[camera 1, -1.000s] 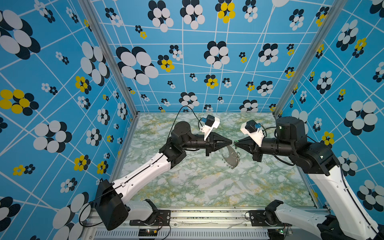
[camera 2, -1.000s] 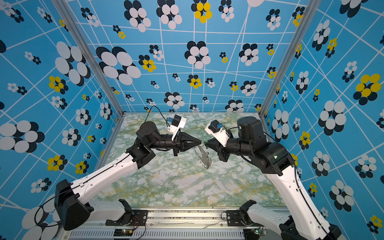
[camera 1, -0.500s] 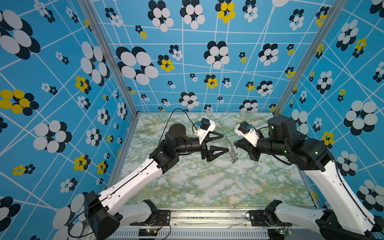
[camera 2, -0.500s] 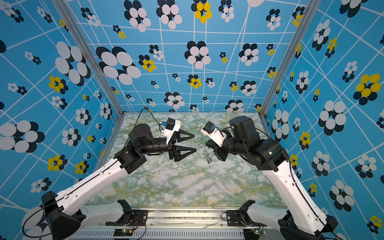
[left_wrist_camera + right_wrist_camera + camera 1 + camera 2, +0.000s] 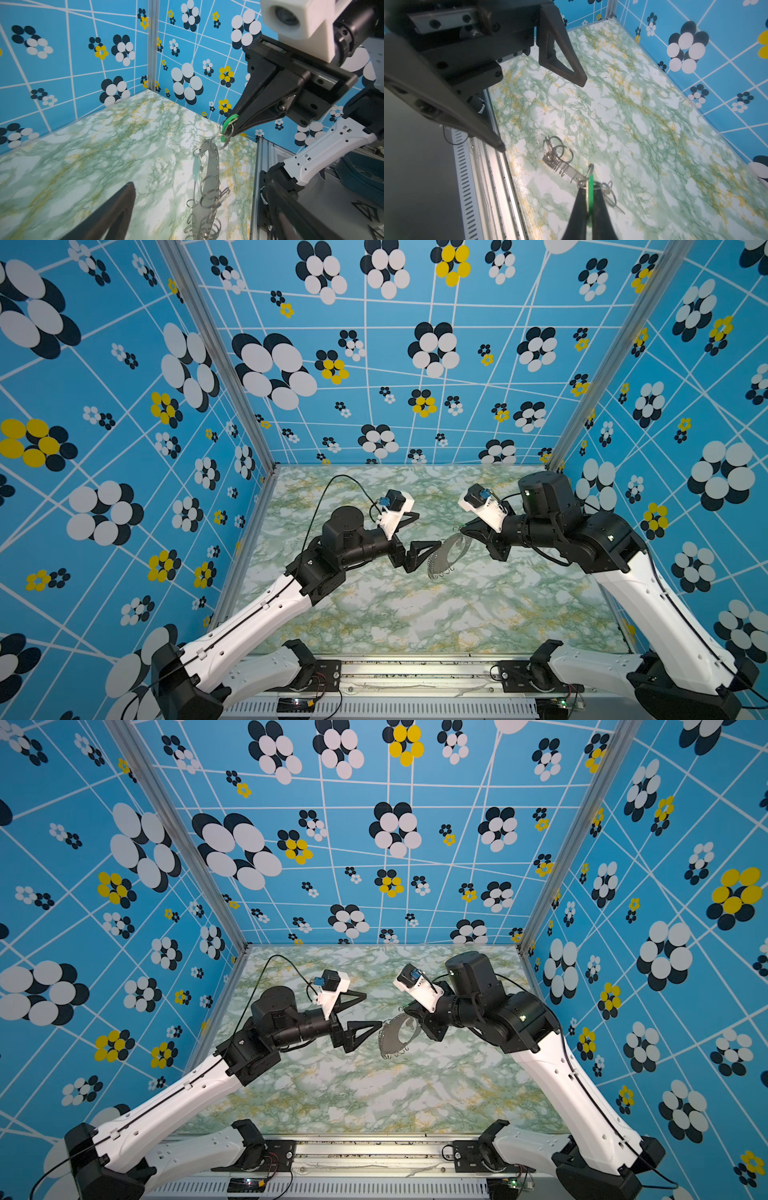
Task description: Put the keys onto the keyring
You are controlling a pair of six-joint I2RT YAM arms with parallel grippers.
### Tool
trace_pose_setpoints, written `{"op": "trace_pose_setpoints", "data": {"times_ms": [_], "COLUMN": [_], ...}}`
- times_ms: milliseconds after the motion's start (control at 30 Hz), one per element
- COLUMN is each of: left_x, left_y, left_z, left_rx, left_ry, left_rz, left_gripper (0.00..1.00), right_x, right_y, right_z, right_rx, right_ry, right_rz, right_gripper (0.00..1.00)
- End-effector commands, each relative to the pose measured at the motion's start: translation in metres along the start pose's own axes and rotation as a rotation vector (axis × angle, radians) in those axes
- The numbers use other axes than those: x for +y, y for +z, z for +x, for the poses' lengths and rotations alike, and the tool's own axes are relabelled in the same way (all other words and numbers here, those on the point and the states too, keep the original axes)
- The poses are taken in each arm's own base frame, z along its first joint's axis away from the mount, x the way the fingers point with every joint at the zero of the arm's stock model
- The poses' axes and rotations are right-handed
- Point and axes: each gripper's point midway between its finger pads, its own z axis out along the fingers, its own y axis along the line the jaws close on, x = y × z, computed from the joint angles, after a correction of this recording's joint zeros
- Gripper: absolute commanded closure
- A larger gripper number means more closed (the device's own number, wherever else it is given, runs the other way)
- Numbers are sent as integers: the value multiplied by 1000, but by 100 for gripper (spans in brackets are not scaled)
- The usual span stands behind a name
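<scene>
Right claw [image 5: 231, 133] pinches green tab [image 5: 227, 124]; keyring [image 5: 212, 168] dangles, seems light, floppy; grip its stiff flat part. Left claw [image 5: 429, 529] wide open, empty.

tabletop [image 5: 415, 614]: bare in front of, behind and beneath both arms, so there is wide room to pass.
keyring [image 5: 446, 556]: hangs on edge from the closed right gripper [image 5: 463, 529] by a green tag [image 5: 590, 185] and fills the middle between the grippers.
left gripper [image 5: 428, 529]: jaws spread wide with nothing between them. The lower tip is near the keyring; both wrist views show it apart from it.
walls [image 5: 374, 364]: close off the left, back and right.
rail [image 5: 415, 672]: bounds the near edge, with the arm bases mounted on it.
</scene>
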Motion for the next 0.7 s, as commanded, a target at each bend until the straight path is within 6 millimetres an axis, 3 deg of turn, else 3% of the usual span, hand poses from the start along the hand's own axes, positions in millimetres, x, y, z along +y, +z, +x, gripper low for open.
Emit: {"op": "trace_pose_setpoints", "data": {"times_ms": [0,467,567,667], "left_x": [15,37,37,37], "left_y": [-13,-50,-53,-54], "left_z": [0,10,12,14], "left_rx": [-16,-34,-28,-25], "left_ry": [-1,-18,-17,-20], "left_rz": [-102,-265,-273,-273], "left_gripper": [1,1,1,1], "right_x": [5,-1,-5,-18], "right_y": [19,109,127,149], "right_z": [-12,-21,-11,15], "right_rx": [-47,-104,-68,7], "right_ry": [30,203,257,332], "right_rz": [-58,-187,-192,-182], "right_gripper": [100,100,100,100]}}
